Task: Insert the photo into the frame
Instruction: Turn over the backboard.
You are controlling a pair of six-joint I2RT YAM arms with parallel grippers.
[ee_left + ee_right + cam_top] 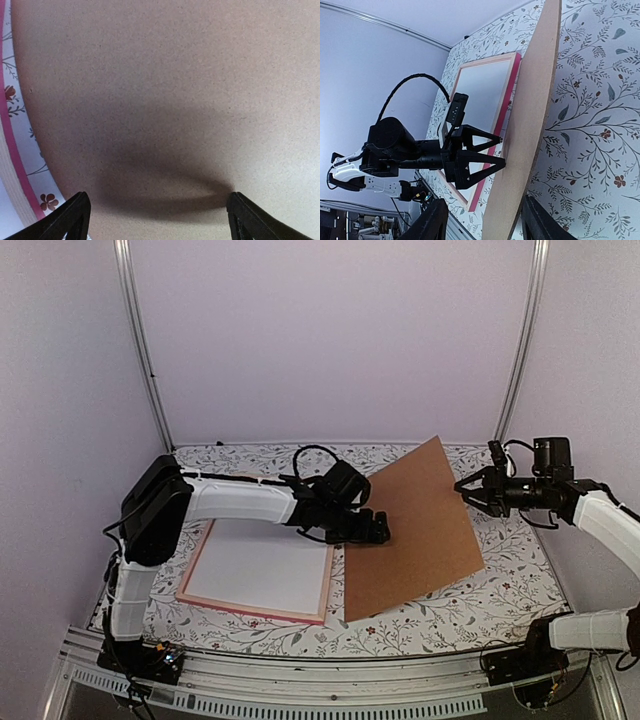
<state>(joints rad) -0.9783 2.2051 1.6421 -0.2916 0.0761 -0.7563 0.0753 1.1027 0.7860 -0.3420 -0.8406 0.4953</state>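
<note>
Leaned board (420,525) on spread left hand (383,529), straddled its edge with right hand (470,495) (pinch unclear), prob to clear the frame (250,609).

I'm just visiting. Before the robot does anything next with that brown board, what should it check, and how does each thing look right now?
1. Left gripper free: ok, jaws wide open, holding nothing.
2. Right gripper placed on the brown board: ok, jaws straddle its edge.
3. Firm grip on the board: not ok, a gap shows on one side.
4. Frame flat on the table: ok.
5. Photo located: not ok, no view shows it.
6. Board clear of the frame: ok, a strip of table shows between them.
</note>
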